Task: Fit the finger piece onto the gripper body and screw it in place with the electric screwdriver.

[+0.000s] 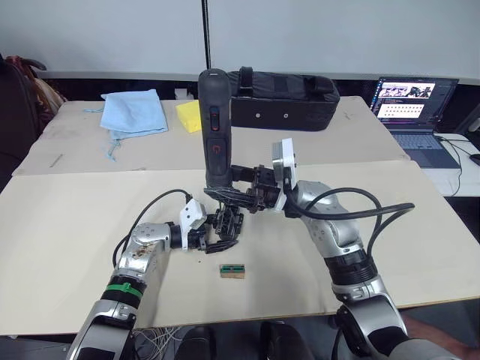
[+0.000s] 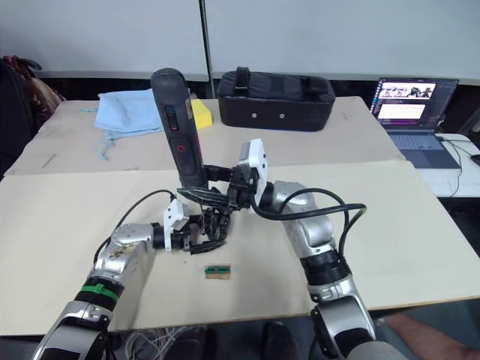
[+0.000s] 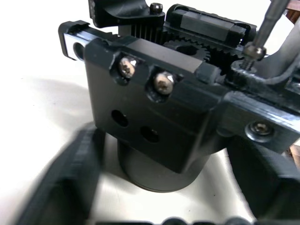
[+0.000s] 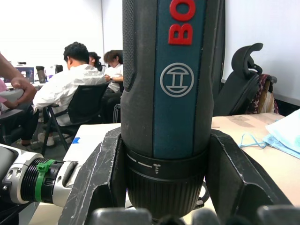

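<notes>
The electric screwdriver (image 1: 214,131) stands upright, bit down, with my right gripper (image 1: 225,193) shut around its lower barrel (image 4: 168,140). Below it, the gripper body (image 1: 226,221), a black block on a round base (image 3: 154,168), rests on the table. My left gripper (image 1: 216,238) is closing on that base, one finger on each side. The thin metal bit (image 3: 265,28) rests on a screw at the edge of the body's linkage. There a black part that looks like the finger piece (image 3: 260,117) lies against the body.
A small green-topped wooden block (image 1: 233,270) lies just in front of the grippers. A black bag (image 1: 281,101), a yellow sponge (image 1: 189,116) and a blue cloth (image 1: 135,112) sit at the back. A laptop (image 1: 411,112) is far right. Seated people (image 4: 79,79) show behind.
</notes>
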`<state>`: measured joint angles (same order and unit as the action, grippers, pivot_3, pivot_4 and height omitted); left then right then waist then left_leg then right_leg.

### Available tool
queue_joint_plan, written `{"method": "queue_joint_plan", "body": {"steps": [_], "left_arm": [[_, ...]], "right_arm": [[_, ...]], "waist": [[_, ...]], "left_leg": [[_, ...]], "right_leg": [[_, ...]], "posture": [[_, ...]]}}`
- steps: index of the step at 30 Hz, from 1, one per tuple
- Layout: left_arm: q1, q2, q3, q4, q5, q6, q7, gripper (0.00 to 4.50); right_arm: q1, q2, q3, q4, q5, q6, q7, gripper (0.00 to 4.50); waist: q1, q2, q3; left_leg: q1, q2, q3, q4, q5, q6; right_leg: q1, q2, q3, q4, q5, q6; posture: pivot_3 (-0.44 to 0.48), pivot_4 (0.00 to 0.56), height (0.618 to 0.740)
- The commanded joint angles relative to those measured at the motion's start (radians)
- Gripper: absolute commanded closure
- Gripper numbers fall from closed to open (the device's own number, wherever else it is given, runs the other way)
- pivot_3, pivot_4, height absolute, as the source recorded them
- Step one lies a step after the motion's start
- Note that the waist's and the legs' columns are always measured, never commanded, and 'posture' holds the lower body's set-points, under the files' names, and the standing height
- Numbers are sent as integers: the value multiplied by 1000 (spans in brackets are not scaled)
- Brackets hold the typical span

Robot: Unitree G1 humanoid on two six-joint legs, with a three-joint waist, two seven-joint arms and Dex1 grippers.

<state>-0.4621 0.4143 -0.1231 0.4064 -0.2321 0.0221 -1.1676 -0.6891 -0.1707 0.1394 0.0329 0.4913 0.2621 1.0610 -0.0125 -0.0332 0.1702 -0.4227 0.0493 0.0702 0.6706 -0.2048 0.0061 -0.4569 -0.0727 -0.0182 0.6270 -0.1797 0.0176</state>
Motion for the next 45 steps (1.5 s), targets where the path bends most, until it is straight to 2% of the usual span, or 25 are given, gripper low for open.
{"method": "queue_joint_plan", "body": {"steps": [1, 33, 45], "left_arm": [[6, -6, -27, -10, 22, -16, -5, 2143], [36, -3, -35, -59, 33, 7, 25, 2143], [38, -8, -38, -50, 39, -1, 30, 2143]], "right_arm": [[5, -3, 0, -30, 4, -14, 4, 2585], [40, -29, 81, 52, -97, -4, -33, 2585], [23, -39, 65, 33, -68, 0, -18, 2585]], "waist": [[0, 0, 0], [1, 1, -7], [1, 1, -10]], "left_leg": [[0, 0, 0, 0, 0, 0], [3, 0, 0, 0, 0, 0], [3, 0, 0, 0, 0, 0]], "right_leg": [[0, 0, 0, 0, 0, 0], [3, 0, 0, 0, 0, 1], [3, 0, 1, 0, -1, 1]], "posture": [[0, 150, 740], [0, 150, 740], [0, 150, 740]]}}
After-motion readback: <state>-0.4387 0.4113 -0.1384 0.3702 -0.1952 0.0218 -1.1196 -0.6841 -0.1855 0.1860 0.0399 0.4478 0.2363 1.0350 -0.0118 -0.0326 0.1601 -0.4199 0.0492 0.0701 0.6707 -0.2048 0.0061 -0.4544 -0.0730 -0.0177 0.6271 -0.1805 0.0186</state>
